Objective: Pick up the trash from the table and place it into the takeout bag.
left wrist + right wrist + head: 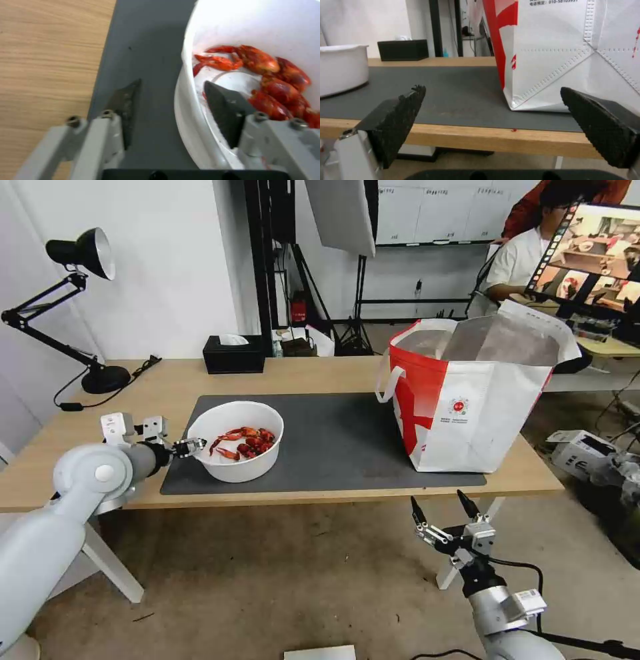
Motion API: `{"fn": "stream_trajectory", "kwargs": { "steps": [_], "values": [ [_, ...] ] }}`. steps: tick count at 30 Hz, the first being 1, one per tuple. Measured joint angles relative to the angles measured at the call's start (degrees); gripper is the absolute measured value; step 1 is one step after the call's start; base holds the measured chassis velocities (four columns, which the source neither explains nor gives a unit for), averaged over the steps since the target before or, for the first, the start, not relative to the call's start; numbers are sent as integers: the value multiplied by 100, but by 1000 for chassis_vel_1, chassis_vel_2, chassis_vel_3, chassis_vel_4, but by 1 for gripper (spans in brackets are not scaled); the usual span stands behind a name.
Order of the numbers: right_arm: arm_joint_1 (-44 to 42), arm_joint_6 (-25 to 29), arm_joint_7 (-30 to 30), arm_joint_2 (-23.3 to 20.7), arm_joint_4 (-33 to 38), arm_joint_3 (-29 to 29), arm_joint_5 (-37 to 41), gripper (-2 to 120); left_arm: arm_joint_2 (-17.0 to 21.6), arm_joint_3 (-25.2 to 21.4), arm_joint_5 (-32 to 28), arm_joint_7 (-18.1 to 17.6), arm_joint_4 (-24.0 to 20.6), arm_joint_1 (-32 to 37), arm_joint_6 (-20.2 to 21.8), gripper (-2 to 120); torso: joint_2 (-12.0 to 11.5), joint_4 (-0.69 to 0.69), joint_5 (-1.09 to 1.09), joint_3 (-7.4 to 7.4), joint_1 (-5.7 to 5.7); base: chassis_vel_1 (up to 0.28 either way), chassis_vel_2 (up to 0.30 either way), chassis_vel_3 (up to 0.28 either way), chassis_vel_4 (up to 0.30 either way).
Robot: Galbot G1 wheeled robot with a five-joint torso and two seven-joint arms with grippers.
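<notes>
On the mat's left end sits the bowl (236, 441) of shells. Left gripper (173, 100) open, straddling its rim. I judge it light, thin-walled, spill-prone: pinch the rim, keep level. Right gripper (445, 509) open, idle below the table's edge.

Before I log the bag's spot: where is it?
The bag stands upright on the right end of the mat, in the head view, well right of the bowl.

Your light-wood table (320, 373) carries a dark grey mat (333, 440), with the black tissue box (233, 355) and desk lamp (100, 377) behind that mat.
</notes>
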Motion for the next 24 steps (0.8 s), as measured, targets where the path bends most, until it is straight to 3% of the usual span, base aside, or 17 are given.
{"fn": "stream_trajectory", "kwargs": {
  "steps": [9,13,24],
  "values": [
    [0,0,0,0,0,0,0,100,8,-60,-141,-28,-73,31,-12,15,0,0,0,0,0,0,0,0,0],
    [0,0,0,0,0,0,0,100,16,-81,-205,-8,-197,-19,-213,1,0,0,0,0,0,0,0,0,0],
    [0,0,0,0,1,0,0,100,-10,-50,68,56,-551,-255,-1384,0,0,0,0,0,0,0,0,0,0]
  ]
}}
